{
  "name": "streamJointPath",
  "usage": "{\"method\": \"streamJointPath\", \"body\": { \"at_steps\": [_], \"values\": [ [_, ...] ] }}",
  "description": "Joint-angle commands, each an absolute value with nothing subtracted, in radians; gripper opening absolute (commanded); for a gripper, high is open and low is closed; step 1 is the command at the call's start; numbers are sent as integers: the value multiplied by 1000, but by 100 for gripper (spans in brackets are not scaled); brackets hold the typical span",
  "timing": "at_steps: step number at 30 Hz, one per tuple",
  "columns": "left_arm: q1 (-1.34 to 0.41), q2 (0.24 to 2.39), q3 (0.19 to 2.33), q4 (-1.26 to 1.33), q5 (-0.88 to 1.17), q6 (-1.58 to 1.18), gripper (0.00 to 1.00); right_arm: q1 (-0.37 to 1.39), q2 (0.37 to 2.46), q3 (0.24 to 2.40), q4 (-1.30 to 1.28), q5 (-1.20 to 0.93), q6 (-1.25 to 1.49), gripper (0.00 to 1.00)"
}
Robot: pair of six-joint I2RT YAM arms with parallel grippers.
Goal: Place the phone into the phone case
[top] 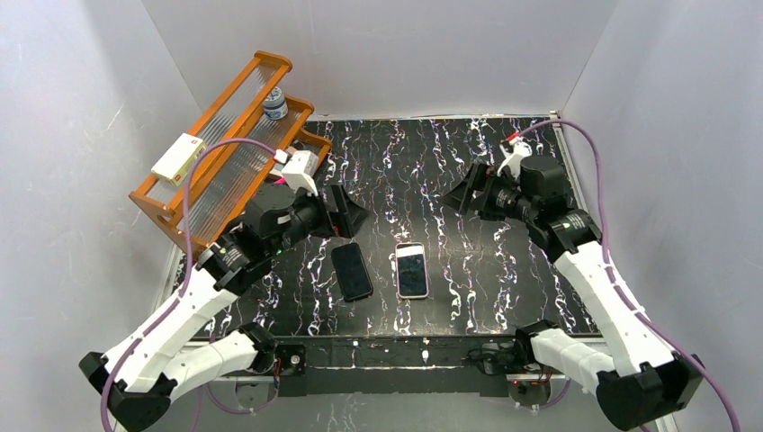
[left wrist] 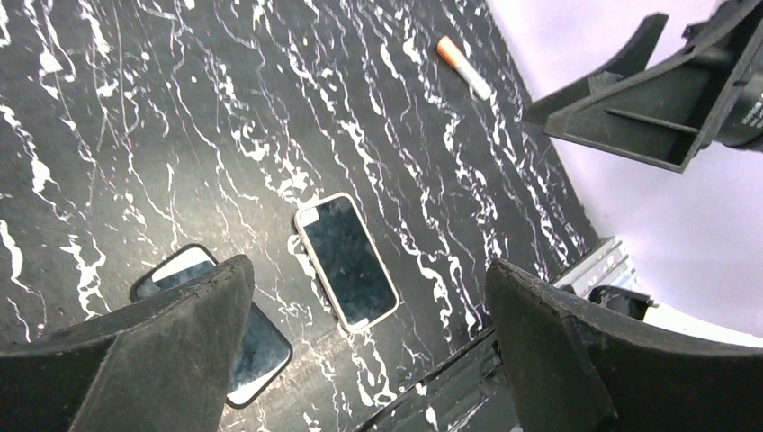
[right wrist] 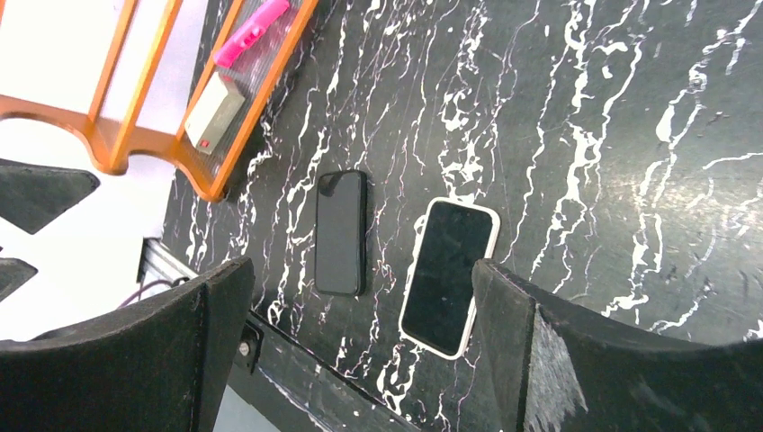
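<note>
The flat black glossy-screened phone [top: 413, 272] is seen seated screen-up inside the pale cream rounded-corner phone case [top: 410, 247], lying near the front edge of the black white-veined table [top: 504, 270]. A second black slab [top: 351, 272] lies just beside it, apart. The left gripper [top: 353, 216] and right gripper [top: 459, 193] are held above the table, jaws spread wide, nothing gripped.

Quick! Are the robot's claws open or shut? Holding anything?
Left claw: open, holding nothing.
Right claw: open, holding nothing.
</note>
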State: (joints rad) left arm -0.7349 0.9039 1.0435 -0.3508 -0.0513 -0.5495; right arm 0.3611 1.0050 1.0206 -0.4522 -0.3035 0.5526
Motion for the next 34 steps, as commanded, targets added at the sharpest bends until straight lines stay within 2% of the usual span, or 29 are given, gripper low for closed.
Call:
{"method": "streamJointPath", "body": {
  "at_steps": [1,8,16,34],
  "values": [
    [-732,853,1114,-393,-118,-502,98,358,947,1092,-550,-226,589,99],
    [-733,783,1132,-434,-204,-461,98,359,861,1109,-550,-238,625,99],
    [-733,769,1114,-426,-200,-492,98,358,792,1095,-544,-231,641,99],
    [-733,756,1089,-409,-188,-508,98,358,773,1092,-548,-232,653,99]
  ]
}}
